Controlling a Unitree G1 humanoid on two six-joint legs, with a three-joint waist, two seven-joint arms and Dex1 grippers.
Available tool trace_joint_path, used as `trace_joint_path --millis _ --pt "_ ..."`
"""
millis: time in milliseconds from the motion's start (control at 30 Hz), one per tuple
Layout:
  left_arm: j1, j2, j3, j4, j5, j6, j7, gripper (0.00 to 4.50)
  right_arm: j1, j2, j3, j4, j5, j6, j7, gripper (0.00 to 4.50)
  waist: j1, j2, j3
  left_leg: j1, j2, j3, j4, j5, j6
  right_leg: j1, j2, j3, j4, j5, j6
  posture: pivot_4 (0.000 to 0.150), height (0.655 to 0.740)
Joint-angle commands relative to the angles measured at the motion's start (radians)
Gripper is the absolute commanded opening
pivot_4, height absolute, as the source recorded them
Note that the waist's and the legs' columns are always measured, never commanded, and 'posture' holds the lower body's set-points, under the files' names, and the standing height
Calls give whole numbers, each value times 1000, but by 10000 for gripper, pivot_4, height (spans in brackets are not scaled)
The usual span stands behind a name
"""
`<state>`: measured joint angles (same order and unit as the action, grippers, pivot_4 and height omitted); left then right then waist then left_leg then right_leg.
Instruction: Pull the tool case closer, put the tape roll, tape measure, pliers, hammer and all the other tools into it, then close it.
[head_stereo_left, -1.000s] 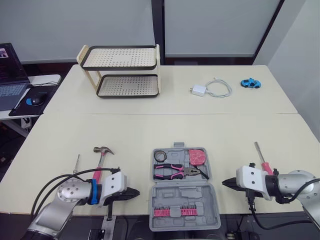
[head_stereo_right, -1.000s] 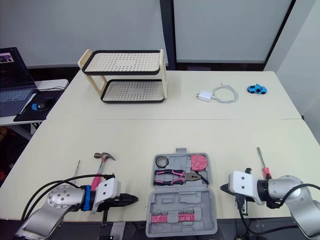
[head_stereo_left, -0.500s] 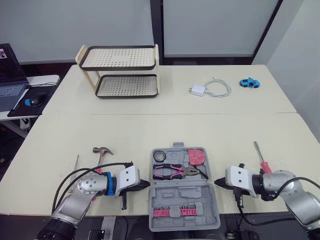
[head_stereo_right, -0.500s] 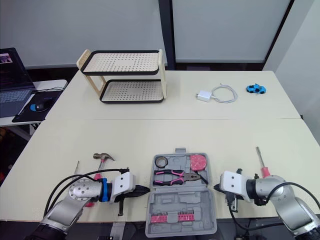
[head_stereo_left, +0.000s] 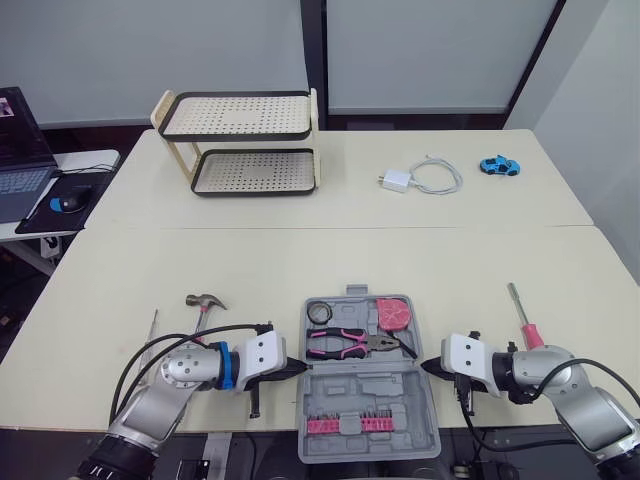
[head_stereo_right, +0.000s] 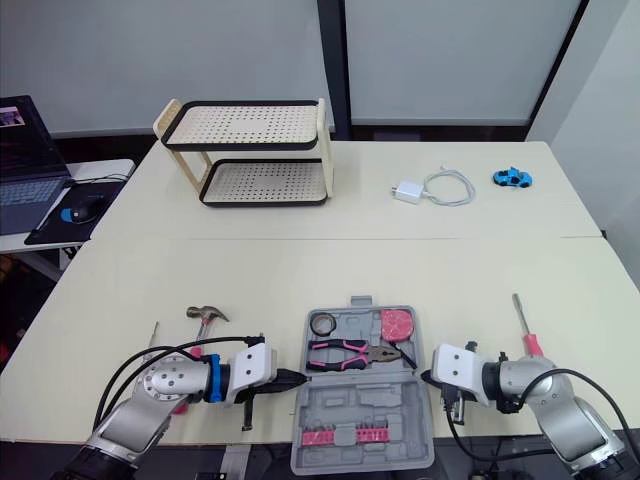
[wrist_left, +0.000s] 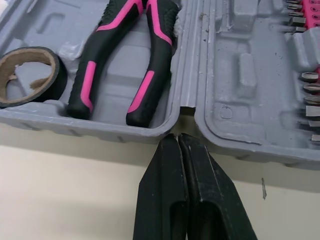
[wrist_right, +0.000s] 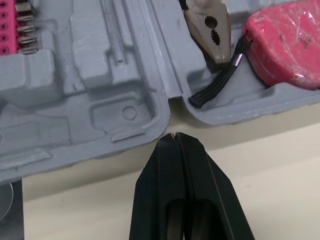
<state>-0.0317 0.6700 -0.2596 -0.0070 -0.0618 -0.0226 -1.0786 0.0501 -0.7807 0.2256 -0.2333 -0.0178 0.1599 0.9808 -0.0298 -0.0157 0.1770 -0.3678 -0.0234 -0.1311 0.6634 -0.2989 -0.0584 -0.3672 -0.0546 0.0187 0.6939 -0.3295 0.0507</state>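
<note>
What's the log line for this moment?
left gripper shut at tool case side | right gripper shut opposite | hammer, screwdriver outside it

No writing, number, label or brand mark can be read on anything. The laptop screen (head_stereo_left: 16, 122) at the far left shows a picture too small to make out.
</note>
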Motion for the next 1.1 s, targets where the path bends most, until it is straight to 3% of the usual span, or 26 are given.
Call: trace_joint_path --millis 33,1100 --pt "-14 -11 -14 -36 9 9 11 215 -2 11 15 -35 -8 -1 -12 0 0 0 0 0 0 0 0 0 0 0 0 0 0 0 0 1500 7400" --pt "-129 -96 -23 31 75 34 75 215 -130 95 64 -41 -99 120 -78 0 0 0 0 0 -1 0 0 0 0 -1 0 0 0 0 0 1500 7400"
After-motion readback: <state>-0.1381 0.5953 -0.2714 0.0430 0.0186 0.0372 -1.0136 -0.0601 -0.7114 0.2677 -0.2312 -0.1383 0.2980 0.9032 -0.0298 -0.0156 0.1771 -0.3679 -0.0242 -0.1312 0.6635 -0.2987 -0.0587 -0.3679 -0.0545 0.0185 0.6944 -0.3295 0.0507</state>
